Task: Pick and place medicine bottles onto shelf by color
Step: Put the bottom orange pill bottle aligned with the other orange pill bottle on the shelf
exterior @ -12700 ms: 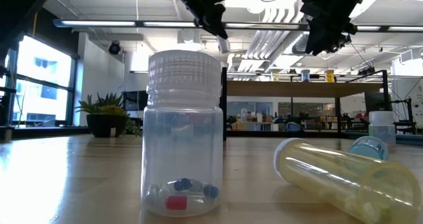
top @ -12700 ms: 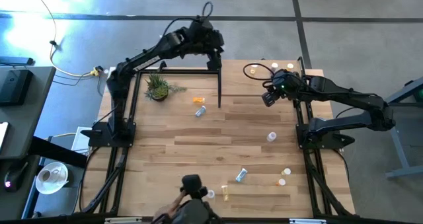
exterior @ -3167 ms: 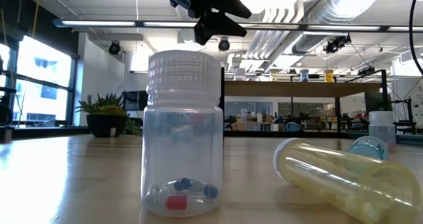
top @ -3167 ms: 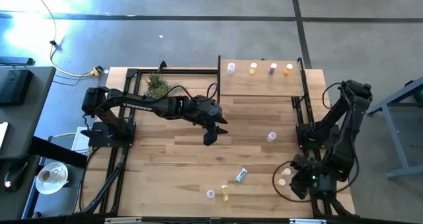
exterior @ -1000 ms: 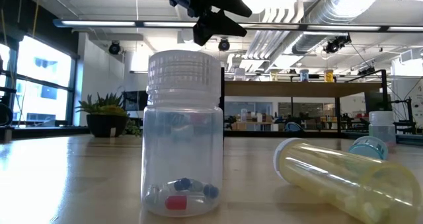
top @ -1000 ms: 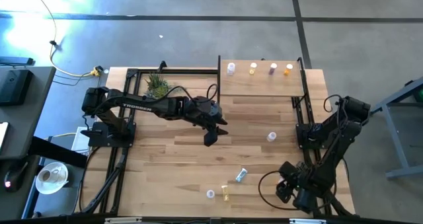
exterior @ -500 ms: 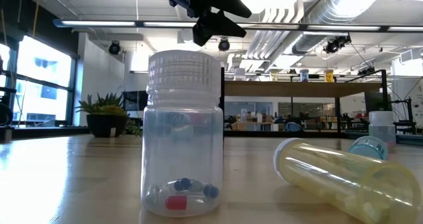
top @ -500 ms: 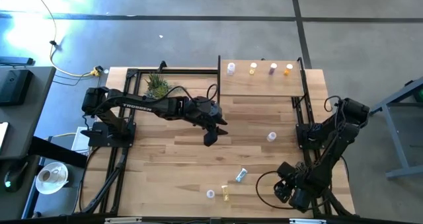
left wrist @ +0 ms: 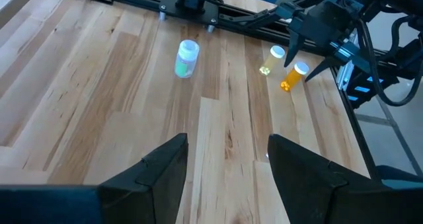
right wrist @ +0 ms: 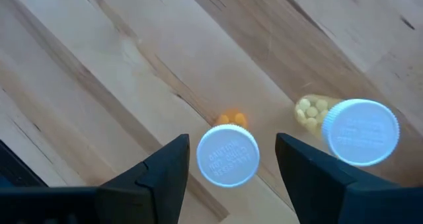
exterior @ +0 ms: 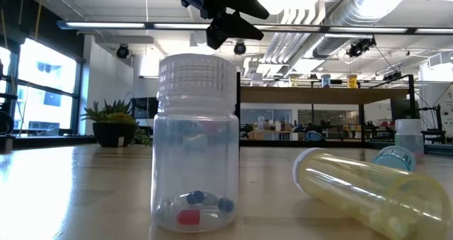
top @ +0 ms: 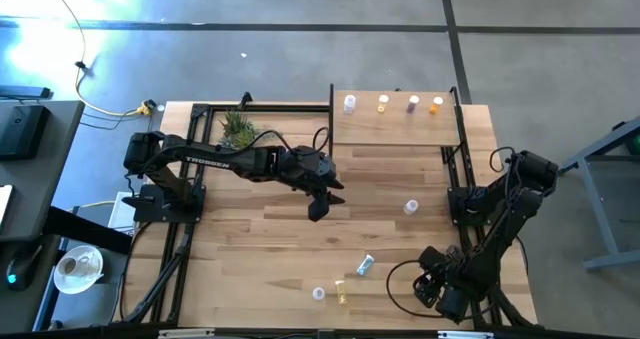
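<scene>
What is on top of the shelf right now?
Four bottles stand in a row along the back of the shelf: a pale one, a yellow one, a purplish one and an orange one. Nothing covers the board; the bottles' contents are too small to tell.

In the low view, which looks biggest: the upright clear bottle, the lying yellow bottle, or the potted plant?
1. Upright clear bottle with white ribbed cap
2. Lying pale yellow bottle
3. Potted green plant

The bottles sit nearest the camera, so true sizes stay unsure.
</scene>
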Tool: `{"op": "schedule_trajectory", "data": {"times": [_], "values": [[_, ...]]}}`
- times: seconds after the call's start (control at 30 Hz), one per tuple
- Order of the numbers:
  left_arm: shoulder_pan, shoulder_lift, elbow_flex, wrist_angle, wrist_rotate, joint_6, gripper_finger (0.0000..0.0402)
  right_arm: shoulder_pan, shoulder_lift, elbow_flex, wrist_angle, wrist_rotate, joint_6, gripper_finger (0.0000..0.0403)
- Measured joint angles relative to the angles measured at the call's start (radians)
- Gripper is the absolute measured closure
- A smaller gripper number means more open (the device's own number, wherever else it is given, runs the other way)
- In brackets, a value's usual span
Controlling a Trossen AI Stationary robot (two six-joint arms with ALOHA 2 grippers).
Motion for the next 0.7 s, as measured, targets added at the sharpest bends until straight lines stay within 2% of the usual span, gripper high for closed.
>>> {"op": "schedule_trajectory", "data": {"times": [0.13,0.47,0.7], "values": [[0.000,0.000,0.000,0.000,0.000,0.000,0.0202,0.000,0.000,0.000,0.000,0.000,0.000,0.0194],[0.000,0.000,0.000,0.000,0.000,0.000,0.0202,0.000,-0.001,0.000,-0.001,-0.013,0.000,0.0276],[0.009,-0.020,0.003,-0.061,0.022,0.015,0.0202,0.000,-0.001,0.013,-0.003,-0.014,0.000,0.0296]]}}
